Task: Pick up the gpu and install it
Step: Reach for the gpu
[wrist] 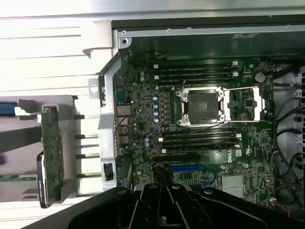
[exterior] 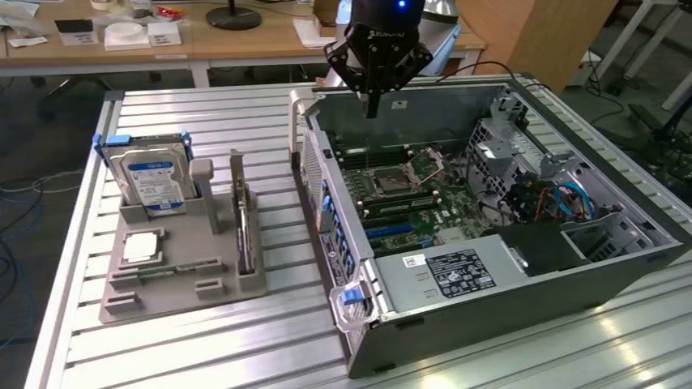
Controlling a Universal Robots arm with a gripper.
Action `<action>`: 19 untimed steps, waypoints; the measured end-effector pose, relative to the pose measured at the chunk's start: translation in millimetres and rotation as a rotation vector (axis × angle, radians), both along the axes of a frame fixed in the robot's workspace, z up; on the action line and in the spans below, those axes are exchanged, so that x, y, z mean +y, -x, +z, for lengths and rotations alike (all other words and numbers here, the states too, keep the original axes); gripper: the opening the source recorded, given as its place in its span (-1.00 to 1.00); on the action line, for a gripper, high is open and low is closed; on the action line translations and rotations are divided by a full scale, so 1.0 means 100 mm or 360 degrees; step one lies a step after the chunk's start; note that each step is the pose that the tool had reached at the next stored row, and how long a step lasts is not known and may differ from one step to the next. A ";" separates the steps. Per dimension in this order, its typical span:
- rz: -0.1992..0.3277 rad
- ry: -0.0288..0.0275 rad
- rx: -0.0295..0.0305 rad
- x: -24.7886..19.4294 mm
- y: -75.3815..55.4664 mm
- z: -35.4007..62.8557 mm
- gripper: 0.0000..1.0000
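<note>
The gpu (exterior: 245, 229) is a thin card standing on edge in a slot of the grey holder (exterior: 178, 292), at the exterior view's left. In the wrist view the gpu (wrist: 50, 148) shows a green face with small parts. My gripper (exterior: 371, 107) hangs shut, with nothing in it, over the inside of the open computer case (exterior: 540, 284), well away from the card. In the wrist view its dark fingers (wrist: 164, 198) point at the motherboard (wrist: 190, 129) with its bare processor socket (wrist: 202, 106).
A silver hard drive (exterior: 151, 180) with a blue-white label stands at the holder's back. A small white square part (exterior: 142, 246) lies in the holder. The case and holder rest on a slatted metal table (exterior: 216, 348). A wooden desk (exterior: 216, 44) stands behind.
</note>
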State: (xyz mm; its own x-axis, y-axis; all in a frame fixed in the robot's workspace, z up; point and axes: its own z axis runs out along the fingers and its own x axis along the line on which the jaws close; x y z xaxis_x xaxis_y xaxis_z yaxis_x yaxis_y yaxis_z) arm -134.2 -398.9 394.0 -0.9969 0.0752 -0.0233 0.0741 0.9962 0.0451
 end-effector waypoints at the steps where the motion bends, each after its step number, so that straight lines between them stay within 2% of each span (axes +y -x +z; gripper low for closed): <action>1: 0.0000 0.00000 -0.00001 0.000 0.01 0.000 -0.79; 19: 0.0000 0.00001 0.00000 0.000 0.20 0.000 -0.79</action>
State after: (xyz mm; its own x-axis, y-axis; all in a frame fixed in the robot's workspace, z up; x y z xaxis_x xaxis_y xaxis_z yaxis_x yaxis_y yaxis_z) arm -154.0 -398.8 393.9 -0.9969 0.0752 -0.0232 0.0741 0.9962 0.0450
